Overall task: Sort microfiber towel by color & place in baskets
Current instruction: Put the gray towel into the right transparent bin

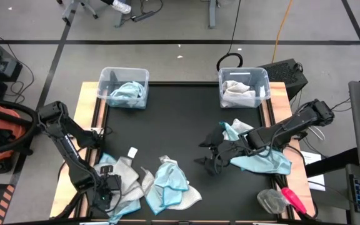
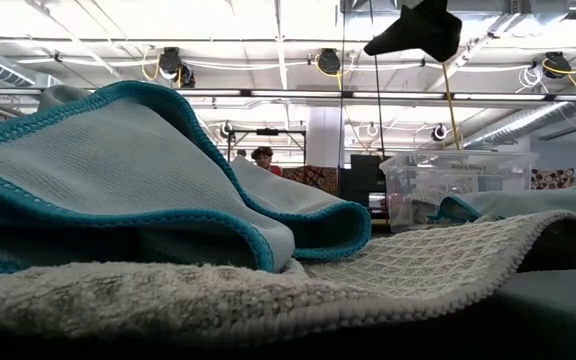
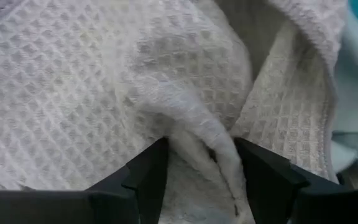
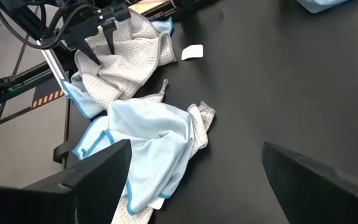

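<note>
So the table is pretty cluttered: a red-handled tool point(image 1: 294, 201) is lying at the near right corner, and a small white tag point(image 1: 132, 152) is sitting on the black mat point(image 1: 180, 119). A person point(image 2: 263, 157) is standing way back in the room.

The left gripper point(image 1: 108, 189) is down in the pile at the near left, its fingers point(image 3: 148, 171) part-closed and closing around a ridge of the white waffle towel point(image 3: 92, 93). A blue towel point(image 1: 167, 181) is bunched just beside it.

The right gripper point(image 1: 214, 157) is hovering above bare mat mid-table, fingers spread wide with nothing between them, another blue towel point(image 1: 264, 164) lying under its arm.

Both baskets are sitting upright at the far edge, long sides running across the table: the left basket point(image 1: 103, 81) holding blue cloth, the right basket point(image 1: 264, 81) holding white.
</note>
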Robot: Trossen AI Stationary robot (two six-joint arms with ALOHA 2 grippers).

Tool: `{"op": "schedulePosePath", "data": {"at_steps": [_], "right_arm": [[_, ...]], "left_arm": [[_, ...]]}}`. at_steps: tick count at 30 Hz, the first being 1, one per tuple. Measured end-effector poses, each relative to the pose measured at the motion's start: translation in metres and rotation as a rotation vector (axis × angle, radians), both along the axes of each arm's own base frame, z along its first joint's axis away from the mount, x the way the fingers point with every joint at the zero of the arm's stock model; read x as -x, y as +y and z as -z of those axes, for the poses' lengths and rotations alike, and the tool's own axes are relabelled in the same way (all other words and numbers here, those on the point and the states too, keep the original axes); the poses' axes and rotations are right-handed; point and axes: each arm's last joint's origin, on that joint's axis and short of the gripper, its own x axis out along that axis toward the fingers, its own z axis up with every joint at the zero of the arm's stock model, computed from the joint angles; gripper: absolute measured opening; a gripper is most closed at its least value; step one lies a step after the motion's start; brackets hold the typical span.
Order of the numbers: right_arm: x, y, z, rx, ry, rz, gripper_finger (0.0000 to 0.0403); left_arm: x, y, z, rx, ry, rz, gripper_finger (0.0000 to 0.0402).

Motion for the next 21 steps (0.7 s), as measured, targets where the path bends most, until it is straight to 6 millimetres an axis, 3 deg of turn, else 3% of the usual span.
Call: {"op": "schedulePosePath", "data": {"at_steps": [3,8,15,21], "right_arm": [[-0.001,0.002,0.003,-0.005,0.011,-0.006,0.0352],[-0.002,0.004,0.005,-0.003,0.020,-0.010,0.0352],[-0.002,0.003,0.005,-0.001,0.019,-0.009,0.0352],[-0.002,0.003,0.005,0.000,0.019,-0.010,0.0352]], "left_arm": [[0.000,0.002,0.002,-0.020,-0.015,-0.011,0.0140],[-0.001,0.000,0.001,-0.003,-0.037,-0.015,0.0023],[-0.004,-0.005,-0.015,0.040,-0.066,-0.003,0.0008],[-0.003,0.002,-0.052,-0.006,-0.130,-0.013,0.0007]]}}
